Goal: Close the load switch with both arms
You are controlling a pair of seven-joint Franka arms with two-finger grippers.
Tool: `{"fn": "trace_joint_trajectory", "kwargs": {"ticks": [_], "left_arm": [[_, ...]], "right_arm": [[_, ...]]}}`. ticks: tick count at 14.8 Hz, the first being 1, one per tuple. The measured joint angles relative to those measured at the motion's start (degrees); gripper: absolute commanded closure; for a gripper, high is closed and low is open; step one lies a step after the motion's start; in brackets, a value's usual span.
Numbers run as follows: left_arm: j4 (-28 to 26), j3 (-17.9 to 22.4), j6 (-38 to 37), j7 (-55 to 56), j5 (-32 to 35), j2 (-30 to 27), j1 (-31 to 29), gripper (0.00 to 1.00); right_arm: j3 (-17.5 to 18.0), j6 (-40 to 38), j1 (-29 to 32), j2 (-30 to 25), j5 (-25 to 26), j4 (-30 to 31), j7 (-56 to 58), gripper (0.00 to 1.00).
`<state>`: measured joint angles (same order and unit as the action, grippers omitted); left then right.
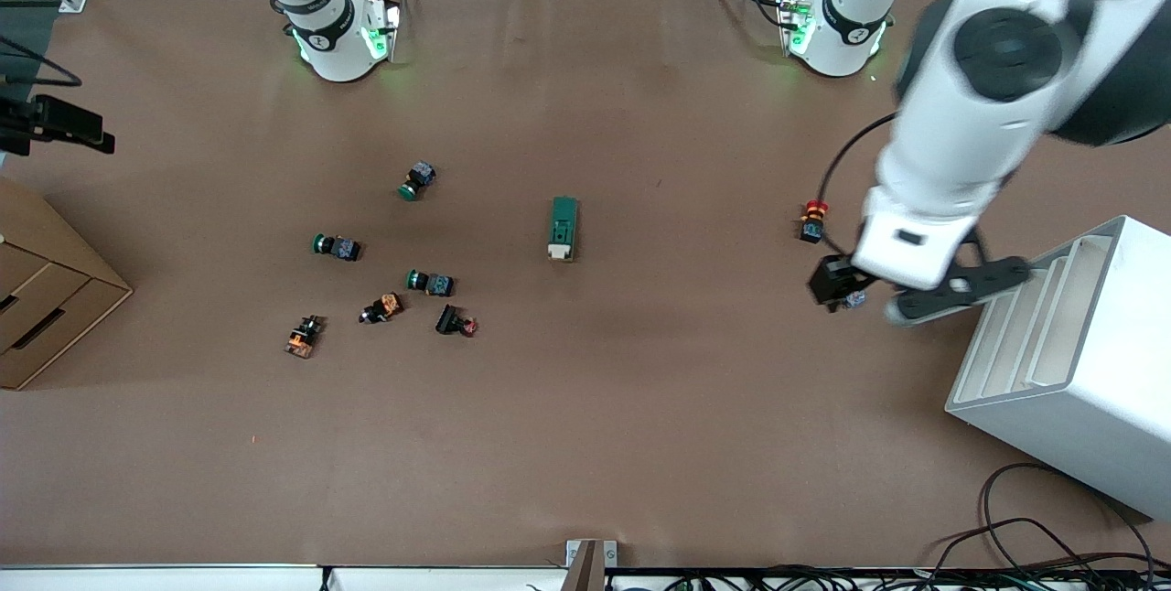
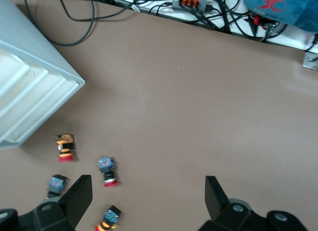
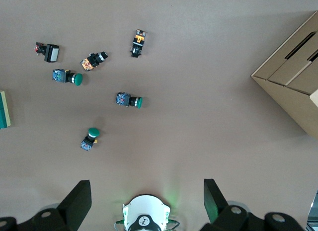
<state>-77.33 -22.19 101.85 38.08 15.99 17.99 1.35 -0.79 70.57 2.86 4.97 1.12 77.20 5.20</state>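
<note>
One load switch [image 1: 564,228] lies on the brown table [image 1: 640,408], about midway between the two arms' ends, apart from everything else. Its white tab points toward the front camera. Only its green edge [image 3: 4,110] shows in the right wrist view.

Toward the right arm's end lie six small parts:
- three green-capped buttons [image 1: 417,179] [image 1: 336,246] [image 1: 430,282]
- two orange-and-black pieces [image 1: 381,307] [image 1: 305,336]
- one black piece with a red spot [image 1: 456,322], the nearest of these to the camera except the outer orange one

A cardboard box [image 1: 46,298] stands at that end.

The left gripper [image 2: 148,196] hangs over the table beside a white slotted rack [image 1: 1070,362], its fingers [image 2: 79,196] spread wide and holding nothing. Four small buttons lie below it; three [image 2: 65,146] [image 2: 108,170] show red caps, and the other one is partly hidden. The front view shows one red-capped button [image 1: 812,220] clear of the arm.

The right gripper [image 3: 146,196] waits above its own arm's base [image 3: 146,218], its fingers [image 3: 213,196] also wide and empty.

The only readable writing is a red "3C" on a blue object [image 2: 273,2] past the table edge, among cables [image 2: 198,5].
</note>
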Motion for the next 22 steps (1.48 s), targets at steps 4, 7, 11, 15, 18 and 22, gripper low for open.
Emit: {"fn": "trace_joint_trajectory", "kwargs": {"ticks": [4, 7, 11, 15, 18, 22], "left_arm": [[0.05, 10.33, -5.05, -18.24, -11.22, -6.46, 0.10, 0.00], [-0.06, 17.17, -10.24, -29.94, -14.60, -10.32, -0.02, 0.00], [-2.05, 19.72, -14.73, -36.25, -14.98, -14.21, -0.05, 0.00], [-7.58, 20.18, -15.20, -36.96, -16.36, -18.83, 0.06, 0.00], [-10.93, 21.28, -15.43, -37.70, -17.90, -21.89, 0.03, 0.00], [-11.98, 20.69, -16.54, -37.70, -17.98, -23.59, 0.06, 0.00]], "right_arm": [[0.00, 2.60, -0.29, -6.19, 0.00, 6.38, 0.01, 0.00], [0.01, 2.85, -0.89, -8.57, 0.01, 7.47, 0.01, 0.00], [-0.69, 2.86, -0.91, -10.45, 0.02, 7.87, 0.01, 0.00], [-1.16, 4.09, -0.91, -10.79, 0.00, 9.15, 0.01, 0.00], [-1.18, 5.10, -0.99, -10.79, -0.04, 9.51, 0.01, 0.00], [-1.18, 5.86, -1.38, -10.79, -0.46, 9.51, 0.01, 0.00]]}}
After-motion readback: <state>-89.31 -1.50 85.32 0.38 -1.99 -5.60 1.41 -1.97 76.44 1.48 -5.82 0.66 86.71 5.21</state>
